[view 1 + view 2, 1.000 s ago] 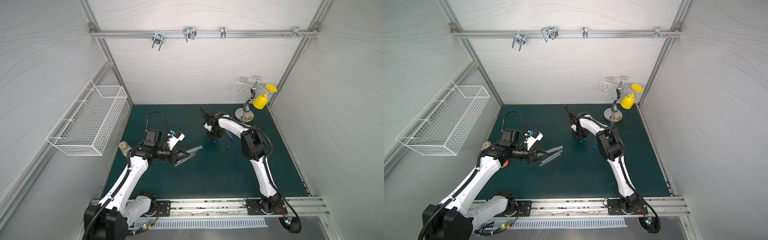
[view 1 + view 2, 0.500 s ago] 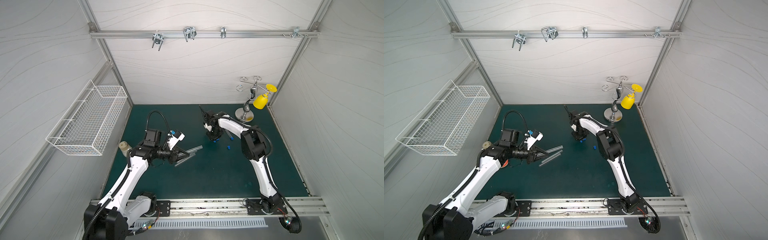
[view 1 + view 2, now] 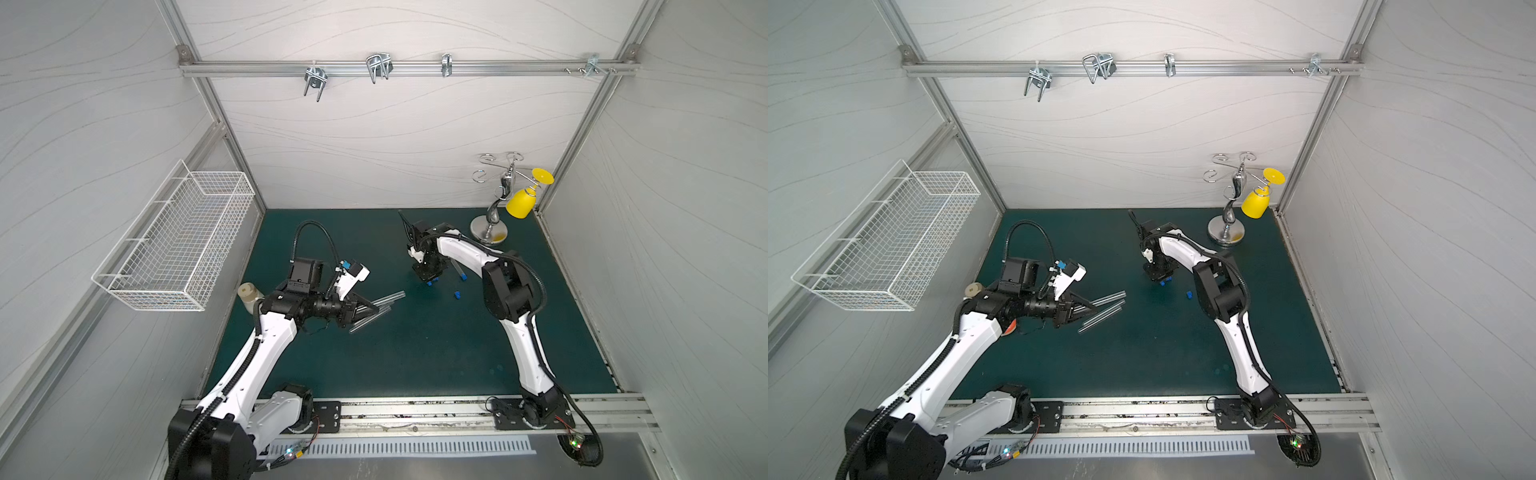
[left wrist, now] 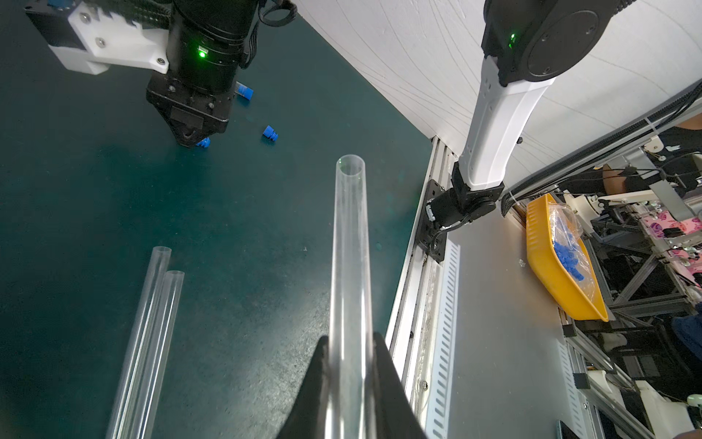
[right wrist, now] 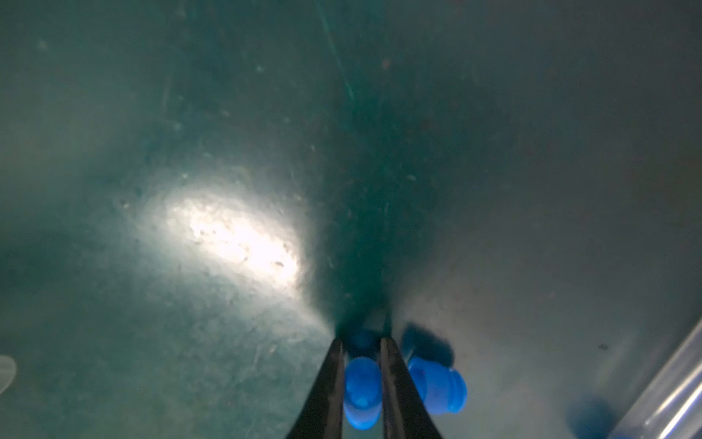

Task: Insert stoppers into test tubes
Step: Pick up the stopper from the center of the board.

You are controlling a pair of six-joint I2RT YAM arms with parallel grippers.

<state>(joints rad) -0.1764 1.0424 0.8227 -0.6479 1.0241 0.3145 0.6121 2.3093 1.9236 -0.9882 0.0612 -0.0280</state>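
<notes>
My left gripper (image 4: 349, 344) is shut on a clear test tube (image 4: 349, 247), holding it above the green mat with its open mouth towards the right arm; both top views show this (image 3: 390, 298). Two more test tubes (image 4: 152, 327) lie side by side on the mat below it. My right gripper (image 5: 361, 342) points straight down at the mat, shut on a blue stopper (image 5: 362, 387). A second stopper (image 5: 437, 387) lies right beside the fingers. A third stopper (image 3: 456, 295) sits loose on the mat. Another tube with a blue stopper in it (image 3: 460, 272) lies by the right arm.
A cream-capped bottle (image 3: 248, 293) stands behind the left arm near the left wall. A metal stand (image 3: 490, 232) with a yellow cup (image 3: 521, 203) fills the back right corner. A white wire basket (image 3: 174, 245) hangs on the left wall.
</notes>
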